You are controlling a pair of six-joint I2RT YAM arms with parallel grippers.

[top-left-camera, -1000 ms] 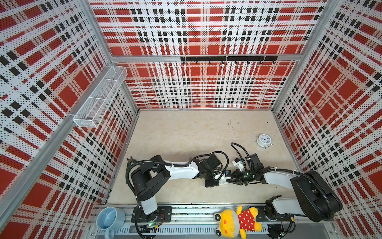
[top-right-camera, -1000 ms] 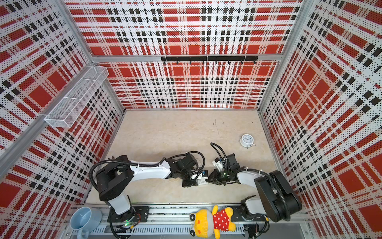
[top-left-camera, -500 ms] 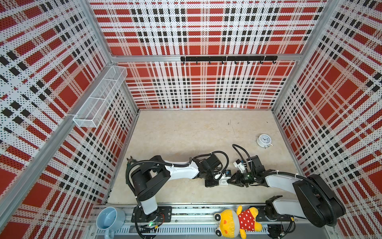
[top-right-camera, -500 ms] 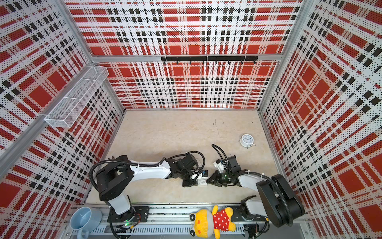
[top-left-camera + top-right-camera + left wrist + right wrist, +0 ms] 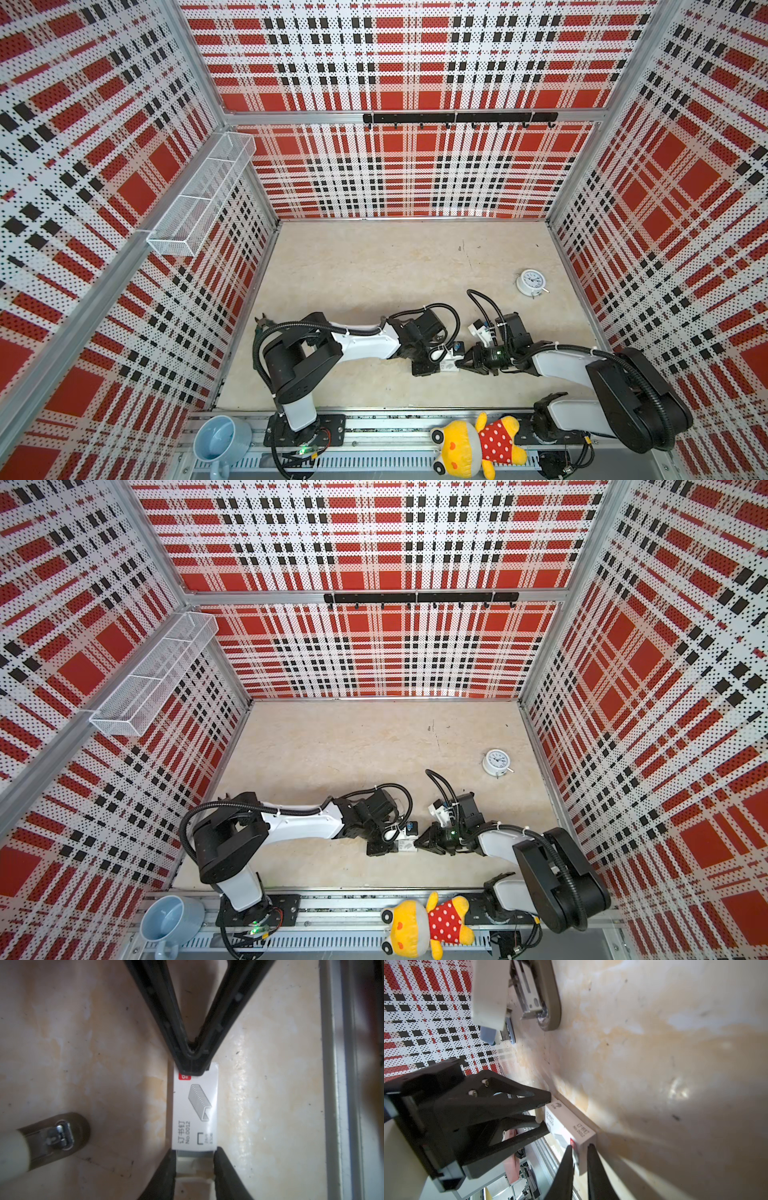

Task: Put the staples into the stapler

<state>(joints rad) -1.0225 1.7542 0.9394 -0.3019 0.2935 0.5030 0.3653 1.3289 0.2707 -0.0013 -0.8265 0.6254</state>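
The jaws of my left gripper (image 5: 548, 1114) are clenched on the sides of the card tray (image 5: 193, 1169), which pokes a little way out of the white sleeve (image 5: 195, 1109). The jaws of my right gripper (image 5: 192, 1069) are pinched on the opposite end of that sleeve, by its red mark.

In both top views the sleeve (image 5: 449, 365) lies flat on the table (image 5: 374, 270) at about 5 o'clock from the table's middle. I hold its 9 o'clock end with my left and its 3 o'clock end with my right.

Of the staples (image 5: 195, 1153) I see only a thin silver-grey band at the sleeve's mouth, between my left fingertips. The rest is hidden inside.

The light-blue stapler (image 5: 488, 1035) rests on the table well apart from the sleeve, partly hidden behind the grey-beige stapler (image 5: 542, 1001). I cannot pick it out with certainty in the top views. The grey-beige stapler has its metal channel exposed. It lies on the sleeve's 12 o'clock side, opposite the front rail (image 5: 336, 1084) at 6 o'clock.

A small alarm clock (image 5: 531, 282) sits on the table between 1 and 2 o'clock from the sleeve, well clear of both arms.
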